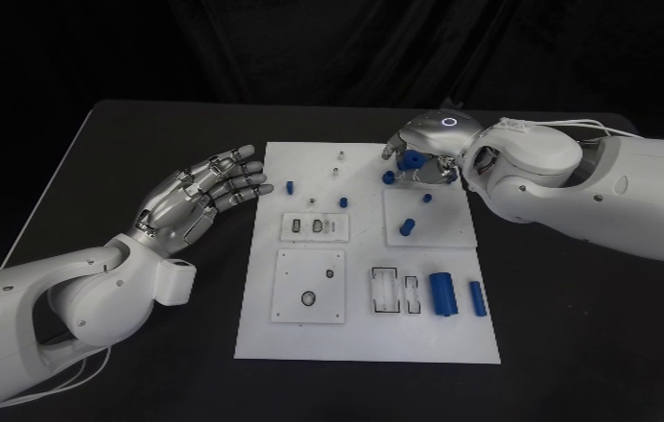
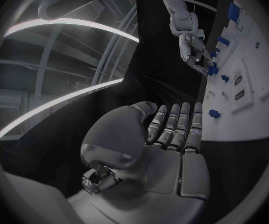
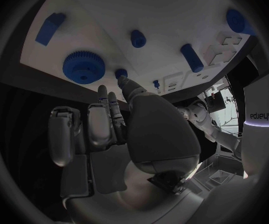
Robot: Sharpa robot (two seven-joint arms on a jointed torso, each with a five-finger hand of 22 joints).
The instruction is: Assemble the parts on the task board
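The left hand (image 1: 198,197) hovers beside the left edge of the task board (image 1: 363,331) with its fingers spread and straight, holding nothing. The right hand (image 1: 429,153) is curled over the board's far right corner, fingertips at a blue gear (image 1: 410,160), though whether it grips the gear cannot be told. On the white board, in the middle of the black surface (image 1: 125,153), lie two blue cylinders (image 1: 443,294) side by side near the right edge and several smaller blue pegs (image 1: 407,226) further up.

Matt white task board (image 1: 363,326); matt blue plastic parts (image 1: 441,294); black table (image 1: 138,144).
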